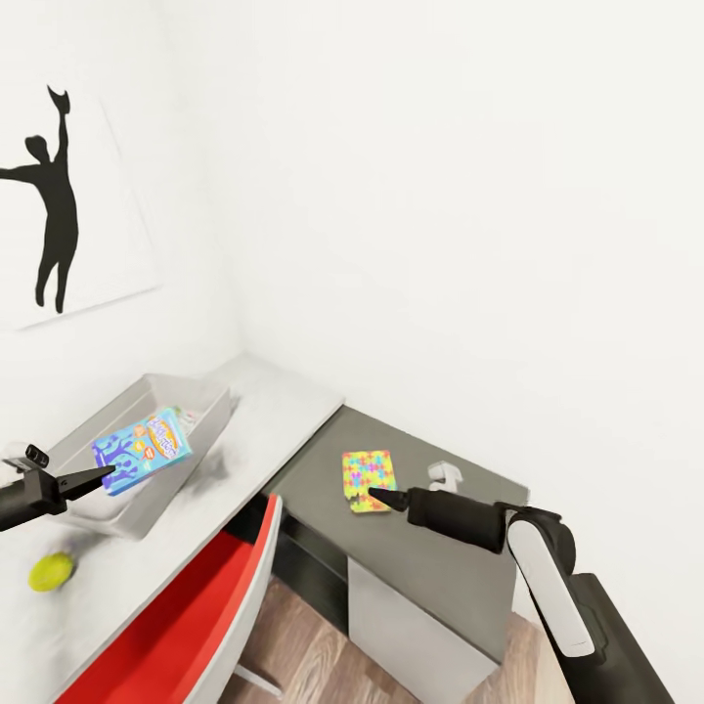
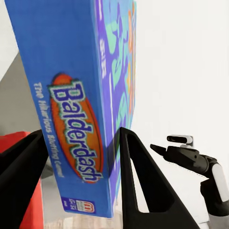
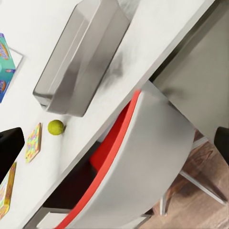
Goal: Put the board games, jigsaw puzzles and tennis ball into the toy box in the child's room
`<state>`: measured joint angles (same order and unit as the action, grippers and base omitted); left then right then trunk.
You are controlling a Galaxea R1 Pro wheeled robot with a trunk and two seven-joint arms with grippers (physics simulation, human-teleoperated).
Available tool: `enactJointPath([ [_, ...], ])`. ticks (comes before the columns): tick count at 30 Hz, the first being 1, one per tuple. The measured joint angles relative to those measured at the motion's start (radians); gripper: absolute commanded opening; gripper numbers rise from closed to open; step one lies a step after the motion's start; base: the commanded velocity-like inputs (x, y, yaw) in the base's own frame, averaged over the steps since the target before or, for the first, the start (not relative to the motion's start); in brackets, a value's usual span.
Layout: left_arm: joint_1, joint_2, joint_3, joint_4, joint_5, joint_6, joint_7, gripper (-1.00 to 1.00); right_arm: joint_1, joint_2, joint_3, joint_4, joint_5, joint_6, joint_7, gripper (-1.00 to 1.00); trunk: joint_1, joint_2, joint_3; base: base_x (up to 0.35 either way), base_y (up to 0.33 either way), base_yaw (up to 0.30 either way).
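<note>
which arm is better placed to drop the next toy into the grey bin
Left. The left gripper is shut on the blue Balderdash board game box in the air, short of the shallow light grey toy box. The right gripper is empty and away from the multicoloured jigsaw puzzle on the lower dark grey desk section.

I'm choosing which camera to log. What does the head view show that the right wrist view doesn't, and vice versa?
Head view: the silhouette picture and a jigsaw on the dark lower section of the table. Right wrist view: another jigsaw lying near the tennis ball. Shared: the toy box, the ball and the red chair.
</note>
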<state>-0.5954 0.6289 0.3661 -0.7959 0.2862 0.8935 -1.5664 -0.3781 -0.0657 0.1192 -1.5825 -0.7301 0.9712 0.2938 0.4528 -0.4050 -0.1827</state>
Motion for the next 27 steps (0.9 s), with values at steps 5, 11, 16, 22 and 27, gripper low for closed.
enactJointPath([
  [5, 0.000, 0.000, 0.000, 0.000, 0.000, 0.000, 0.000, -1.00, 0.001, 0.000, 0.002, 0.000, 0.000, -0.004, 0.000, 1.00, 0.000, 0.000, -0.006, 0.225, -0.046, 0.195],
  [11, 0.000, 0.000, 0.000, 0.000, 0.000, 0.000, 0.000, -1.00, 0.002, 0.000, 0.002, 0.000, 0.000, -0.005, 0.000, 1.00, 0.000, 0.000, -0.014, 0.095, -0.006, 0.196],
  [16, 0.000, 0.000, 0.000, 0.000, 0.000, 0.000, 0.000, -1.00, 0.002, 0.000, 0.002, 0.000, 0.001, -0.006, 0.000, 1.00, 0.000, 0.000, -0.020, 0.056, 0.000, 0.196],
  [22, 0.000, 0.000, 0.000, 0.000, 0.000, 0.000, 0.000, -1.00, 0.002, 0.000, 0.002, 0.000, 0.001, -0.007, 0.001, 1.00, 0.000, 0.000, -0.028, 0.023, 0.120, 0.196],
  [27, 0.000, 0.000, 0.000, 0.000, 0.000, 0.000, 0.000, -1.00, 0.002, 0.000, 0.002, 0.001, 0.001, -0.007, 0.001, 1.00, 0.000, 0.000, -0.034, 0.003, 0.105, 0.195],
])
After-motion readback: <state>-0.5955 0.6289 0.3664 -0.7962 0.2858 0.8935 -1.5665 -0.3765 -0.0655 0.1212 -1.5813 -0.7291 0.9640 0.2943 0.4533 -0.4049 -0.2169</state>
